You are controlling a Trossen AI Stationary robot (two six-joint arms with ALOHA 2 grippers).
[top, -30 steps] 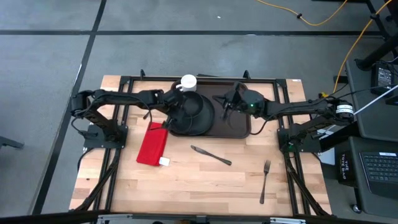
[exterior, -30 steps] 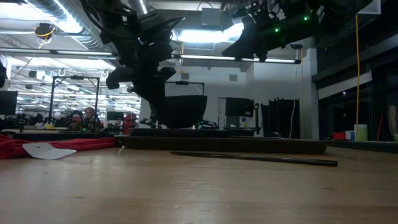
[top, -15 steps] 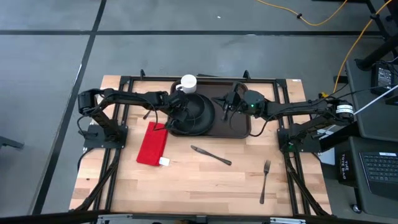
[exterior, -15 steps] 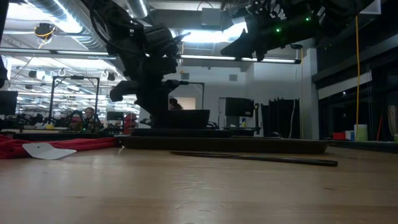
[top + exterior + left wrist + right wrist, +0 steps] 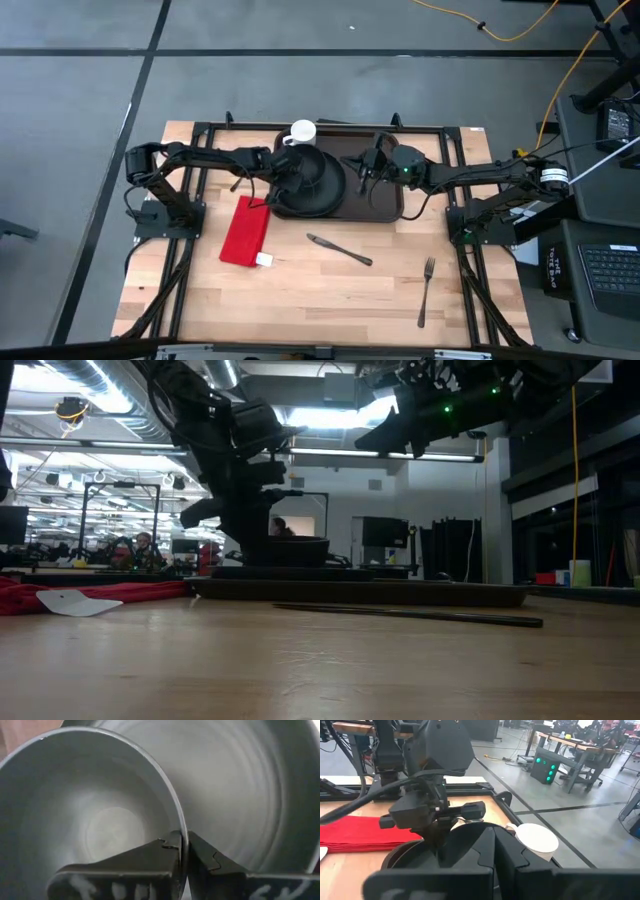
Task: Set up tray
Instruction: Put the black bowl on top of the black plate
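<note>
On the far half of the wooden table: left gripper (image 5: 283,180) setting a dark bowl (image 5: 100,815) on the tray.

Its fingers pinch the bowl's rim, the bowl resting on the round black plate (image 5: 322,192) inside the large dark brown rectangular plastic tray (image 5: 380,198). A white mug (image 5: 303,132) stands at the tray's far edge. The right gripper (image 5: 367,165) hovers above the tray, seemingly closed and empty. Likely left: red folded napkin (image 5: 245,231), knife (image 5: 339,249) and fork (image 5: 426,291), all off the tray.
</note>
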